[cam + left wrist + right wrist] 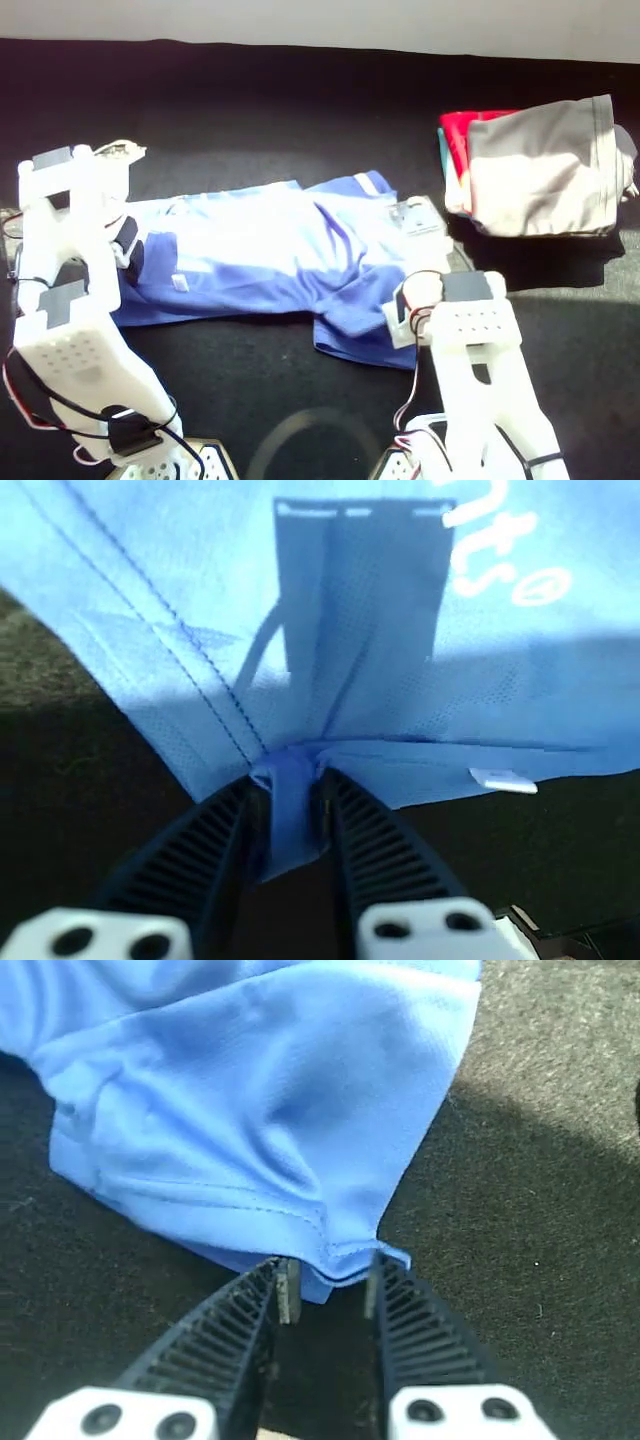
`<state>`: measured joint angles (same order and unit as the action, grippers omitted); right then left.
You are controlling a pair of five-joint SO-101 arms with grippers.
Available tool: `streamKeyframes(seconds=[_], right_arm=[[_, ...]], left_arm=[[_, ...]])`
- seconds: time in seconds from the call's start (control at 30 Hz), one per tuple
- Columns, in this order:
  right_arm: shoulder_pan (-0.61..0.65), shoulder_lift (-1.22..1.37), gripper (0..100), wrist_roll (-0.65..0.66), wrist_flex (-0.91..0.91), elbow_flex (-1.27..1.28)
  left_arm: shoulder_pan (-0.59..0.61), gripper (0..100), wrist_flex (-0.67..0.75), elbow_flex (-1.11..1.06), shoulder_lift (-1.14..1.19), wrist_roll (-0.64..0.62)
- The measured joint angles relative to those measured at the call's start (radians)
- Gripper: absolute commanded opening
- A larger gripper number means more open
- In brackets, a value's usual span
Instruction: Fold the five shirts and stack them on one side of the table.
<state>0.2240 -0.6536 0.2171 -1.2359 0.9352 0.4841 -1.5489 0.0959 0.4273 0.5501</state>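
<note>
My left gripper (290, 788) is slightly open around an edge of the blue shirt (265, 255), which lies lengthwise across the table (250, 120) between both arms. My right gripper (330, 1280) has its fingers apart, with the hem corner just ahead between the tips.

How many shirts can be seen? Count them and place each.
3. A blue shirt lies spread mid-table; a grey shirt lies folded at the high view's right, on top of a red shirt. More may be hidden beneath.
</note>
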Motion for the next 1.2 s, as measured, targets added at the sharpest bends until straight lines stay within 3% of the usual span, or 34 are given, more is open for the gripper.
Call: streamKeyframes(seconds=[0.17, 0.23, 0.3, 0.37, 0.47, 0.67, 0.97, 1.2], right_arm=[[0.074, -0.002, 22.4, 0.0, -0.078, -0.109], [0.081, -0.002, 21.1, 0.0, -0.106, -0.204], [0.08, -0.002, 12.5, 0.0, -0.11, -0.308], [0.08, 0.003, 0.5, 0.0, -0.084, -0.399], [0.08, 0.068, 2.2, 0.0, 0.002, -0.489], [0.078, 0.404, 0.8, 0.0, 0.17, -0.643], [0.08, 1.008, 0.8, -0.008, 0.201, -1.123], [0.08, 1.303, 0.8, -0.092, 0.201, -1.355]], left_arm=[[0.034, 20, -0.071, 0.164, -0.051, 0.0], [0.041, 14, -0.094, 0.247, -0.061, 0.0], [0.041, 0, -0.1, 0.308, -0.061, 0.0], [0.034, 3, -0.103, 0.338, -0.061, -0.005], [-0.011, 1, -0.092, 0.358, -0.021, -0.055], [-0.12, 1, 0.017, 0.359, 0.167, -0.161], [-0.117, 1, 0.16, 0.359, 0.298, -0.181], [-0.072, 1, 0.236, 0.377, 0.334, -0.183]])
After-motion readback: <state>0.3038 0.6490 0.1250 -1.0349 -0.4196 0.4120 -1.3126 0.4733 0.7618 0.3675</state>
